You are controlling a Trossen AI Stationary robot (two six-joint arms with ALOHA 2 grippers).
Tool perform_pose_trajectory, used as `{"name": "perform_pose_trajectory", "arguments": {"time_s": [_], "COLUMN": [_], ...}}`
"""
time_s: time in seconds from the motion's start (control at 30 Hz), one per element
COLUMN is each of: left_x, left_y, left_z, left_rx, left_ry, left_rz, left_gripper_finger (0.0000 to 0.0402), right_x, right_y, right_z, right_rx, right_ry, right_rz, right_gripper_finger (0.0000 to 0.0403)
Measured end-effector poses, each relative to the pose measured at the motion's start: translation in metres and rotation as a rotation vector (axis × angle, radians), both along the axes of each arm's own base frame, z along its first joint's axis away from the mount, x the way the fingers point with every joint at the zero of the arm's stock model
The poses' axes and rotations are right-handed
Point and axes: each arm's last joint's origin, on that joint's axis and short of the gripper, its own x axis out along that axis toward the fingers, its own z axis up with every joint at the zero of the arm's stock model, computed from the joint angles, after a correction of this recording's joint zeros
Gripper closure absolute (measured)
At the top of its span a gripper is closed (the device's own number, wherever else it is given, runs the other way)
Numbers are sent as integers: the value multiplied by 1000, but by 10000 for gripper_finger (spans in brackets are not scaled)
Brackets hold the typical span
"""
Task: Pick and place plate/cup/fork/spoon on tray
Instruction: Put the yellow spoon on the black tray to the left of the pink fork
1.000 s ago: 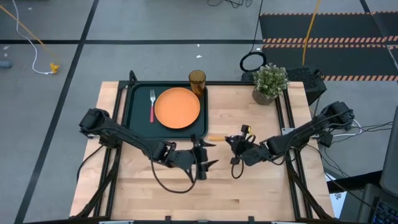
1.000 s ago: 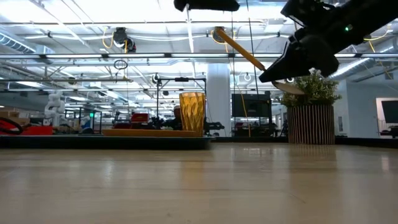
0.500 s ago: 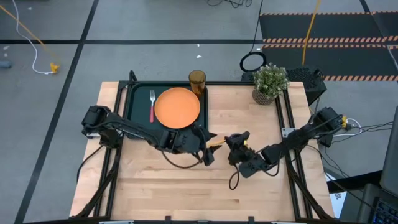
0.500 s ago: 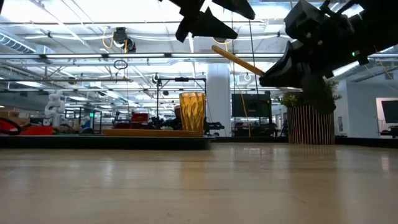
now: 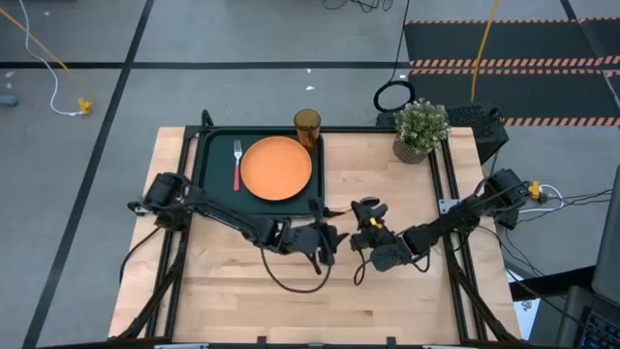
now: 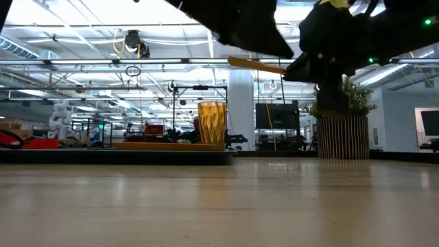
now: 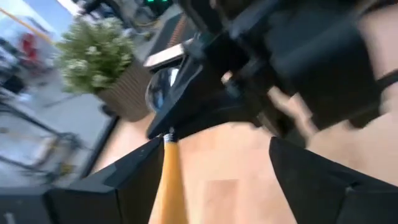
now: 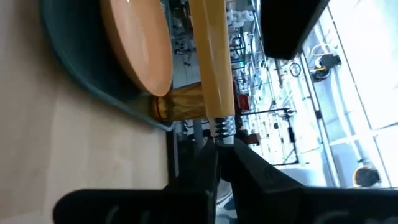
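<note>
High view, largest first: tray [image 5: 208, 160], dark green-black, rigid, raised rim, rounded corners, sits at the table's far left. Plate [image 5: 276, 167] lies flat on it, round orange plastic, smooth, light. Cup [image 5: 307, 126] stands at the tray's far corner, amber translucent ribbed plastic, cylindrical. Fork [image 5: 236, 165], pink-red handle and metal tines, lies on the tray beside the plate. Spoon [image 7: 169, 180] is off the table, in the air between the two arms near the tray's near right corner. Right gripper [image 5: 366, 215] pinches it near the metal bowl end. Left gripper [image 5: 323, 236] has jaws spread, one either side of the orange handle, not yet closed. Spoon is probably light, stiff, thin; smooth plastic handle may slip or swivel, so grip mid-handle, flat sides
</note>
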Motion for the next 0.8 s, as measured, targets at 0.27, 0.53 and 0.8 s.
{"name": "perform_pose_trajectory", "arguments": {"time_s": [0.27, 0.53, 0.8], "left_x": [4, 3, 3], "left_y": [13, 24, 28], "left_z": [-3, -10, -10], "left_rx": [117, 95, 99], "left_ry": [25, 92, 96], "left_rz": [86, 91, 102], "left_gripper_finger": [98, 158, 223], "right_x": [9, 12, 11], "right_y": [-11, -15, -15], "right_z": [5, 6, 6], "right_rx": [20, 97, 109], "right_ry": [0, -88, -101], "right_rz": [26, 24, 23], "right_gripper_finger": [393, 393, 393]}}
